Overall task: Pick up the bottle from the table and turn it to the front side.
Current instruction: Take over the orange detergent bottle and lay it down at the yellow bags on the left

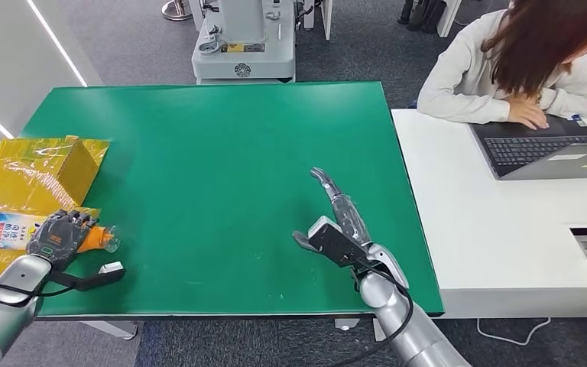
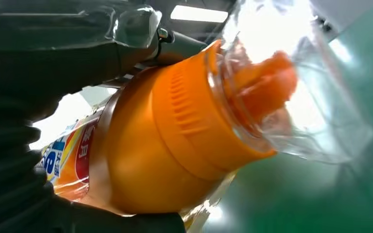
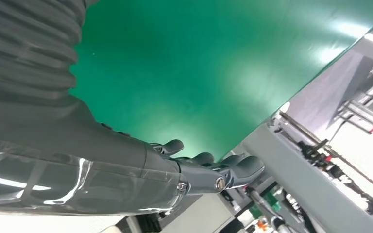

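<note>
The left hand [image 1: 59, 237] is at the near left corner of the green table [image 1: 222, 168] and its fingers are closed around one bottle [image 1: 8, 228], holding it near the neck. The bottle is orange with a blue, white and red label. It lies almost flat, with its long axis running across the table from left to right. Its clear cap [image 1: 111, 243] points to the right, toward the middle of the table, and its bottom points to the left edge. In the left wrist view the bottle [image 2: 160, 145] is very close, the orange shoulder has ribs, and the clear cap [image 2: 291, 92] covers an orange spout. The bottle is over the yellow plastic bag [image 1: 38, 172] that lies on the left side of the table; I cannot tell if it touches the bag.

The right hand [image 1: 336, 225] is over the near right part of the table, well apart from the bottle. Its fingers are stretched out and spread, and it holds nothing. In the right wrist view the fingers [image 3: 238, 167] are straight, near the table edge.

The table top is one flat green mat. To its right stands one white desk [image 1: 489, 222], just beside it. One person [image 1: 527, 61] in a light sweater sits at the far end of the desk, with one hand on one dark laptop [image 1: 543, 149]. Behind the table there is one grey machine [image 1: 243, 38] on the grey carpet floor [image 1: 130, 38].
</note>
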{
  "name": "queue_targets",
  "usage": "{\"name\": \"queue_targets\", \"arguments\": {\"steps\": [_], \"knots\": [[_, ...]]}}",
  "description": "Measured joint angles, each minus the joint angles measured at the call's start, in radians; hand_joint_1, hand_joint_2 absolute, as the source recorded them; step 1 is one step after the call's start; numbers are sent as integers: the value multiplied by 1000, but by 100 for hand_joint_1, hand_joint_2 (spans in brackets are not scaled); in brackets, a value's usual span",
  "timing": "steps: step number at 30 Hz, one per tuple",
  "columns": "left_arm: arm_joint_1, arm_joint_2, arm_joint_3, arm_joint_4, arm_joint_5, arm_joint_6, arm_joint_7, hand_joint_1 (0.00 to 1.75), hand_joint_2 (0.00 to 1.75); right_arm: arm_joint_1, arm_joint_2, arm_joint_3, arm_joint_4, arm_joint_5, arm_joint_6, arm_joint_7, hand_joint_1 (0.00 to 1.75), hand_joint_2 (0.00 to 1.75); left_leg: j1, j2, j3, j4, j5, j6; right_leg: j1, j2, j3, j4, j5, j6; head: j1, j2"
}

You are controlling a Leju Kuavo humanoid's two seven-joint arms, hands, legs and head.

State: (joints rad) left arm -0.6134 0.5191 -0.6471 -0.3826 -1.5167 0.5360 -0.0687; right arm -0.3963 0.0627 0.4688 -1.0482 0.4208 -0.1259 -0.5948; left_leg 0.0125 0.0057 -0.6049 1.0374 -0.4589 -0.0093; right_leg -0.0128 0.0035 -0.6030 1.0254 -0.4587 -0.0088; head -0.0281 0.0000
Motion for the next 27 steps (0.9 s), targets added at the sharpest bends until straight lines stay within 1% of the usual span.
{"name": "queue_targets", "arguments": {"steps": [1,2,5,6,9,12,16,19,24,25,27], "knots": [[0,1,7,9,1,-8,0,175,175,4,0,0,-7,1,3,0,0,175,0,0,0,0,0,0,0,0,0,0,0,0,0,0],[0,2,15,16,2,-14,0,164,175,7,0,0,-13,2,5,0,0,175,0,0,0,0,0,0,0,0,0,0,0,0,0,0],[-1,2,33,30,2,-23,0,33,175,14,-1,0,-26,4,8,0,0,175,0,1,1,0,1,-1,0,0,0,0,1,-1,0,0],[-1,1,38,33,1,-23,0,0,175,15,-1,0,-29,6,9,0,0,175,0,1,1,0,1,-1,0,1,0,0,1,-1,0,0],[0,-5,57,37,-9,-4,1,0,175,16,-1,0,-35,10,18,0,0,175,0,1,2,0,2,-2,0,1,0,0,1,-1,0,0],[2,-22,81,40,-20,39,0,0,175,14,-1,3,-36,12,24,-1,0,175,0,0,2,-1,2,-3,0,0,0,1,1,-1,0,0],[6,-60,132,43,3,97,-41,0,175,12,0,6,-36,11,21,4,0,175,0,-3,1,-1,2,-3,0,-3,1,1,1,-1,0,0],[10,-99,187,43,84,136,-121,0,175,11,0,6,-36,6,17,9,0,175,0,-4,1,0,3,-3,0,-4,1,1,1,-1,0,0],[23,-197,333,43,312,148,-331,0,175,10,0,6,-38,-7,12,16,0,175,-1,-4,0,0,3,-3,-1,-4,1,1,2,-1,0,0],[25,-215,362,43,340,147,-357,0,175,10,0,6,-38,-9,12,17,0,175,-1,-4,0,0,3,-3,-1,-4,0,1,2,0,0,0],[28,-242,406,43,361,147,-375,0,175,10,0,6,-39,-10,11,18,0,175,-1,-3,0,0,3,-3,-1,-3,0,1,2,0,0,0]]}}
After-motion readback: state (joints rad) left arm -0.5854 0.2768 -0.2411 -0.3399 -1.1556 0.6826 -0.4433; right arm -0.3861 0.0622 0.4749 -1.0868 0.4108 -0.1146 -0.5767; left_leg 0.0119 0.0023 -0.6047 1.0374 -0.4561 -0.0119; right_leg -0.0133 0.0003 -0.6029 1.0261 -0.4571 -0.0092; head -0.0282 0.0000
